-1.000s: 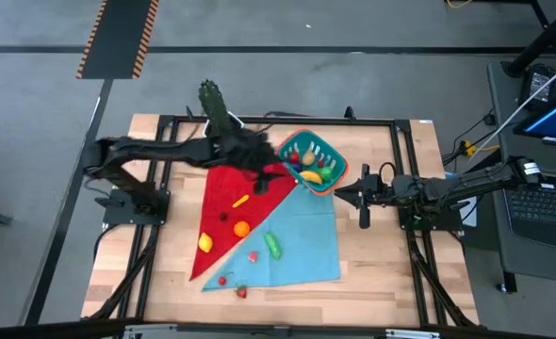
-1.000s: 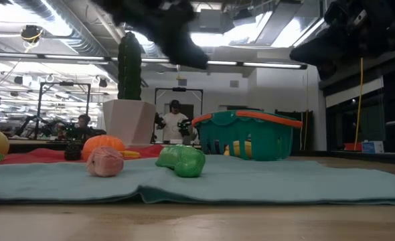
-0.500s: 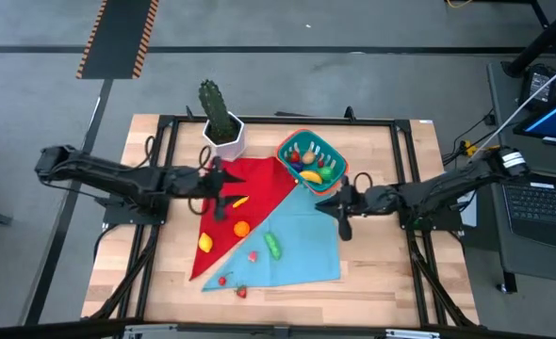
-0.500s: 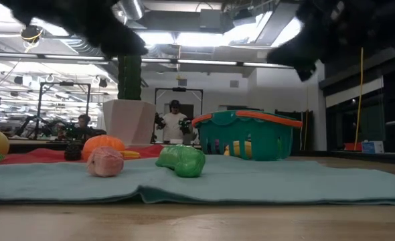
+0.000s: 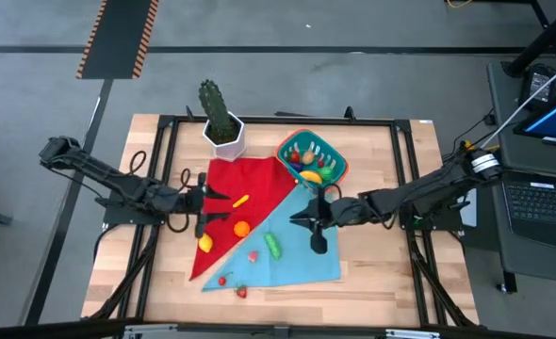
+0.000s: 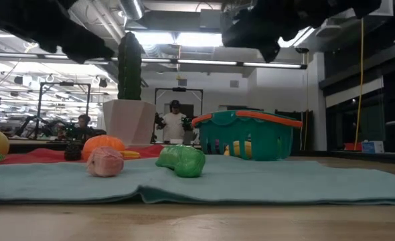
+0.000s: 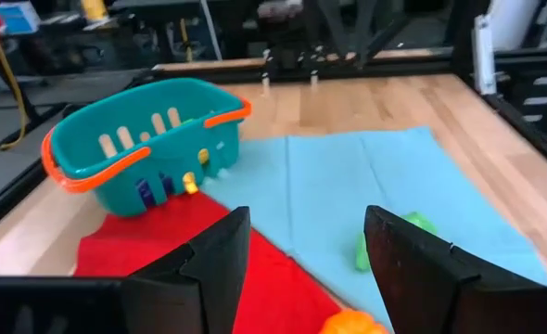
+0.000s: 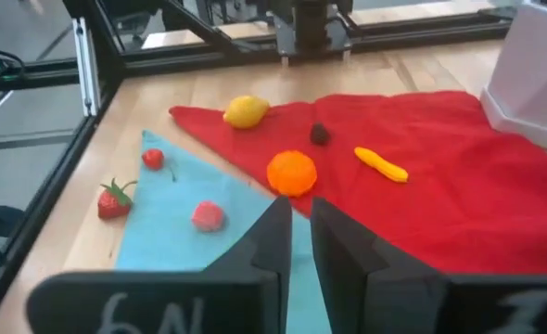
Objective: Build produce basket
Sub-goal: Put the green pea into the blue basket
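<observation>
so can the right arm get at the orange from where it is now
Probably yes. The right gripper hangs over the blue cloth with its fingers nearly shut, and the orange lies just ahead of it on the red cloth, with nothing between them. It would need to open first.

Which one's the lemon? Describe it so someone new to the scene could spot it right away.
Start at the red cloth covering the left part of the table, next to the light blue cloth. Go to its near left edge, just left of the orange: the lemon lies there. It is the only plain yellow, egg-shaped piece; the carrot farther up is long and thin.
</observation>
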`<state>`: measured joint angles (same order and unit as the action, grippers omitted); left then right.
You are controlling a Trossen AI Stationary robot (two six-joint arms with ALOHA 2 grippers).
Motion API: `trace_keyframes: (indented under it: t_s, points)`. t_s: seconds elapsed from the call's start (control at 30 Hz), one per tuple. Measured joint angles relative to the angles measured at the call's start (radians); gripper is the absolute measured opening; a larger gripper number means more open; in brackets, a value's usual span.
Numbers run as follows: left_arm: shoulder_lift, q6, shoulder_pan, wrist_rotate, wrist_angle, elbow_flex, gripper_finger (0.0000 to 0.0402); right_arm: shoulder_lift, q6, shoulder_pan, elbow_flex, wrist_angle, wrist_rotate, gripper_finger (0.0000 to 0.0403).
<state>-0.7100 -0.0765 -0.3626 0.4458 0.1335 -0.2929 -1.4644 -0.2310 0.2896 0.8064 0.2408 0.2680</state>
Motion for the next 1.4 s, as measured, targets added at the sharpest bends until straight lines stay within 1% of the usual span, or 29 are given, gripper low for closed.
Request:
trace_keyframes:
  t_s: [0.13,0.2,0.33,0.43,0.53,0.67,0.83,0.93,1.1,1.2,1.33,1.4]
  points:
    - [0.045,0.0,-0.046,0.029,-0.006,0.023,0.0204,-0.038,-0.001,0.004,0.018,-0.002,0.0,0.0047]
    - [0.065,0.0,-0.063,0.06,-0.012,0.04,0.0204,-0.048,-0.015,0.004,0.018,-0.005,0.0,0.0047]
    - [0.112,-0.002,-0.095,0.115,-0.014,0.082,0.0204,-0.06,-0.168,0.004,0.017,-0.034,-0.001,0.0047]
    - [0.149,-0.014,-0.112,0.147,-0.013,0.108,0.0204,-0.06,-0.231,0.006,0.017,-0.077,0.0,0.0053]
    - [0.179,-0.022,-0.122,0.163,-0.013,0.132,0.0204,-0.059,-0.262,0.01,0.018,-0.072,0.0,0.0075]
    - [0.213,-0.022,-0.126,0.174,-0.013,0.154,0.0204,-0.06,-0.265,0.01,0.055,-0.142,0.0,0.013]
    - [0.23,-0.021,-0.126,0.189,-0.031,0.159,0.0204,-0.067,-0.276,0.014,0.171,-0.287,0.0,0.0204]
    - [0.233,-0.02,-0.125,0.221,-0.056,0.16,0.0204,-0.104,-0.304,0.025,0.275,-0.437,0.0,0.0228]
    - [0.233,-0.02,-0.125,0.226,-0.079,0.16,0.0204,-0.212,-0.459,0.034,0.474,-0.692,-0.003,0.0235]
    - [0.233,-0.019,-0.125,0.226,-0.093,0.16,0.0204,-0.283,-0.513,0.037,0.579,-0.803,-0.012,0.0236]
    - [0.233,-0.019,-0.125,0.226,-0.123,0.16,0.0204,-0.372,-0.562,0.037,0.695,-0.87,-0.047,0.0236]
    - [0.233,-0.019,-0.125,0.226,-0.138,0.16,0.0204,-0.409,-0.584,0.037,0.737,-0.869,-0.059,0.0236]
